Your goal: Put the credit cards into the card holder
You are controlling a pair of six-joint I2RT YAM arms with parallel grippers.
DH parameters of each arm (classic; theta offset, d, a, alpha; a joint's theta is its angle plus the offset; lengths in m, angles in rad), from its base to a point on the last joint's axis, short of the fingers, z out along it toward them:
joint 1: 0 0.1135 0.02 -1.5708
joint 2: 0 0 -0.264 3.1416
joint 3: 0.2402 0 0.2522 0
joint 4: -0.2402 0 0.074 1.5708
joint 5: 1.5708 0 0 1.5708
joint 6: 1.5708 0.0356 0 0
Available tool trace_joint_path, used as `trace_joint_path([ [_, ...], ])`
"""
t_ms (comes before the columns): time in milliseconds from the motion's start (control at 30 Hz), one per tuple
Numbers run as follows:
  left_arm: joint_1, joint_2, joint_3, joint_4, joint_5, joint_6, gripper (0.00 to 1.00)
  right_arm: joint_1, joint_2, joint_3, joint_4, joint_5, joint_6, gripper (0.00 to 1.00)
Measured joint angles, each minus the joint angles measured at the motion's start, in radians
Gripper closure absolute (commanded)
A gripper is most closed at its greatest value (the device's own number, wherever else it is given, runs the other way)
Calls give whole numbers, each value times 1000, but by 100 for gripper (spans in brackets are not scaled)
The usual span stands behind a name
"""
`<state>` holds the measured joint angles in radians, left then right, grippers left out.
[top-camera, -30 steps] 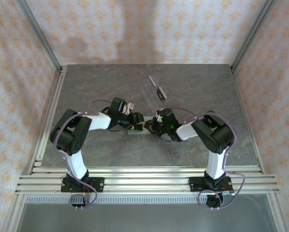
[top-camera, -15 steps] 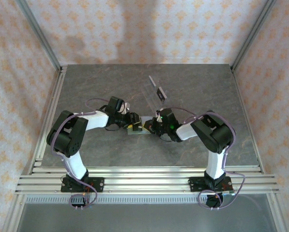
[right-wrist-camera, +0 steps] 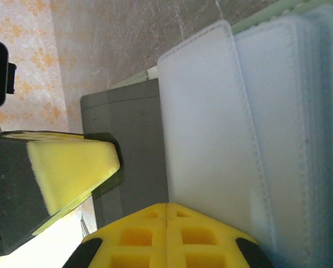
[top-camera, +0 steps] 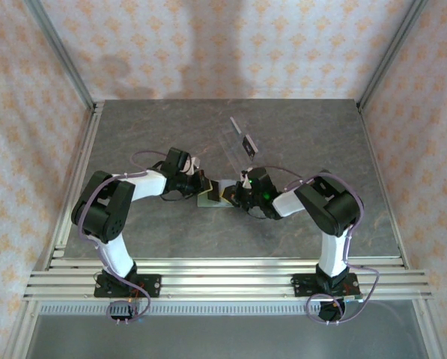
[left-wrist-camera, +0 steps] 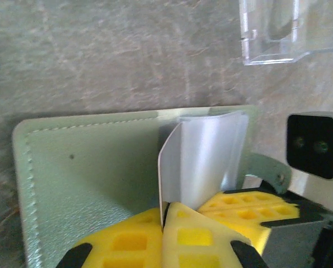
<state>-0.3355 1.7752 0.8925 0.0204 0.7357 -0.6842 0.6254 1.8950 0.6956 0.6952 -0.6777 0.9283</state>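
**Holder** (top-camera: 209, 199): sage-green, stitched edge, lying open and flat about mid-bench, between the two grippers. The left wrist view shows its green face (left-wrist-camera: 88, 167). The right wrist view shows its pale stitched pockets (right-wrist-camera: 211, 139).

**Card** (left-wrist-camera: 202, 162): a thin sheet with a rounded corner, rising bowed from the holder's inner side. It looks pale and glossy from the left wrist and flat grey (right-wrist-camera: 130, 151) from the right wrist. Its far edge lies against the pockets; whether it is inside one cannot be told.

**Left gripper** (left-wrist-camera: 164, 215): yellow pads pressed together on the card's near edge. From above it sits at the holder's left side (top-camera: 203, 187).

**Right gripper** (right-wrist-camera: 166, 215): pads together, with no gap, their seam on the line where the card meets the first pocket. Which of the two it pinches cannot be told. From above it sits at the holder's right side (top-camera: 229, 196), and in the left wrist view its pads (left-wrist-camera: 239, 204) are just beside the card.

**Second card** (top-camera: 248, 143): dark, held upright in the stand.

**Stand** (top-camera: 234, 134): clear plastic, apart from the holder, toward the far edge and near its middle; one corner shows in the left wrist view (left-wrist-camera: 292, 33).

**Bench** (top-camera: 148, 134): grey, stone-patterned.
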Motion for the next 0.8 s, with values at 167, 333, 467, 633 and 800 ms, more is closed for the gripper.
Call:
trace_joint_path([
  [167,3,0,-20,56,21,-23,100,-1,1,0,16,-19,-1,87],
  [333,3,0,-29,77,26,-22,100,-9,-3,0,14,-31,3,86],
  [467,2,1,-32,82,28,-10,100,-24,-27,0,-31,-41,-2,82],
  [633,2,22,-48,141,50,3,100,-63,-99,0,-167,-46,-45,78],
  [800,2,35,-77,222,77,1,100,-97,-167,27,-327,-44,-126,75],
])
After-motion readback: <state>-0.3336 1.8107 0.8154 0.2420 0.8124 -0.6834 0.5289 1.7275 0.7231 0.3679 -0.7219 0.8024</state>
